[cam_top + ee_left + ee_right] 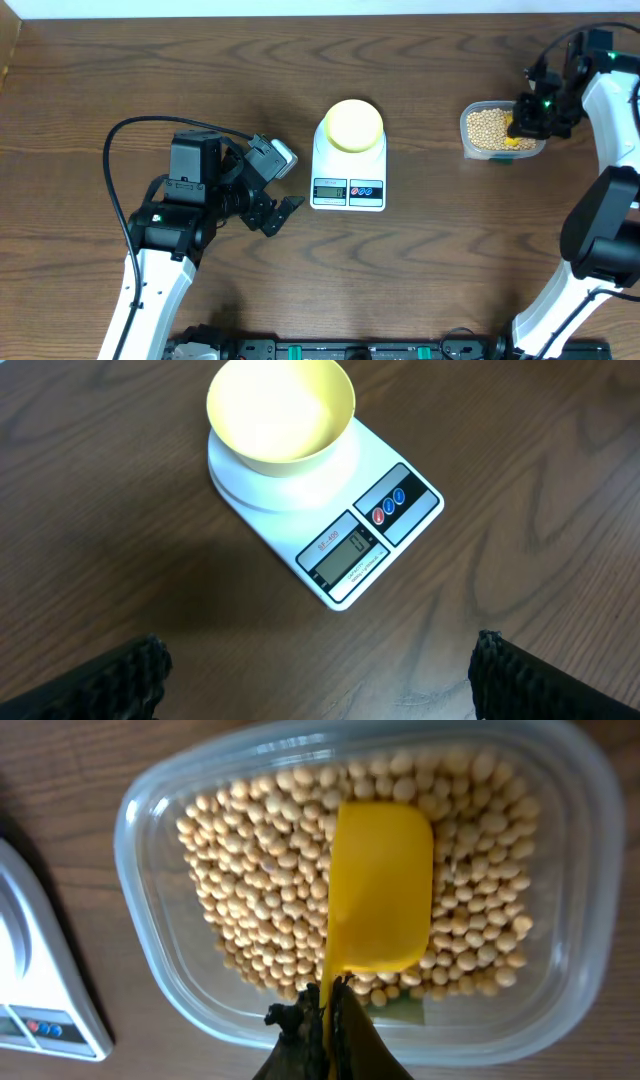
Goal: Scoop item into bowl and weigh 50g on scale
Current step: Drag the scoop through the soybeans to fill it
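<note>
The pale yellow bowl [354, 124] [281, 414] stands empty on the round platform of the white scale [349, 190] [372, 543], whose display and red and blue buttons face the table's front. Tan beans [487, 126] [260, 880] fill a clear plastic tub [470, 148] [150, 810] at the right. My right gripper [527, 122] [328, 1010] is shut on the handle of a bright yellow scoop [380, 885], which is turned on its side over the beans. My left gripper [275, 210] [320, 670] hangs open left of the scale, nothing between its fingers [125, 675].
A corner of the scale [35, 990] shows at the left edge of the right wrist view, close to the tub. Dark wooden tabletop [420, 280] surrounds everything. A black cable [120, 150] loops behind the left arm.
</note>
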{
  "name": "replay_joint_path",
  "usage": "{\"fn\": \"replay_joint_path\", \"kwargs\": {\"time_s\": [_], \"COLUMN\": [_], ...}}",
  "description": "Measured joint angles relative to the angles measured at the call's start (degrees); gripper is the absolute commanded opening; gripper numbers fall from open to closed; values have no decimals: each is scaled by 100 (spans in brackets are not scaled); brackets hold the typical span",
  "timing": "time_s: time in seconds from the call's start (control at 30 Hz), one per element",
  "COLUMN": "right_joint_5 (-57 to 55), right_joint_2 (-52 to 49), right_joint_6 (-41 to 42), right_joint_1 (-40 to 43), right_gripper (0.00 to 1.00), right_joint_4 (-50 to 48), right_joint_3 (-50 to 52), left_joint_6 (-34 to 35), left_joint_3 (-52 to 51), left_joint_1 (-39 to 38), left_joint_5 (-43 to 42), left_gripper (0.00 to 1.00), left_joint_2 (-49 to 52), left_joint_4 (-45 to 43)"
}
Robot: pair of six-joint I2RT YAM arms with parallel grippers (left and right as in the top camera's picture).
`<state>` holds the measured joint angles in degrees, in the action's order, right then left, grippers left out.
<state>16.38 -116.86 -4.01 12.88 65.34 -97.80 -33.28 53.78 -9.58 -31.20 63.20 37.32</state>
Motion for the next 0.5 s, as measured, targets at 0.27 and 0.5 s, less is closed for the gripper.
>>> {"fn": "replay_joint_path", "kwargs": {"time_s": [0.27, 0.5], "right_joint_5": [544, 960], "right_joint_2": [2, 2], "right_joint_6": [2, 2], "right_joint_1": [216, 514], "right_gripper": [1, 1], "right_joint_4": [-133, -109], "right_joint_3": [157, 219], "left_joint_6": [0, 0], "left_joint_3": [0, 0], "left_joint_1": [0, 0], "left_joint_5": [0, 0], "left_gripper": [98, 98], "left_joint_2": [2, 2], "left_joint_4": [0, 0]}}
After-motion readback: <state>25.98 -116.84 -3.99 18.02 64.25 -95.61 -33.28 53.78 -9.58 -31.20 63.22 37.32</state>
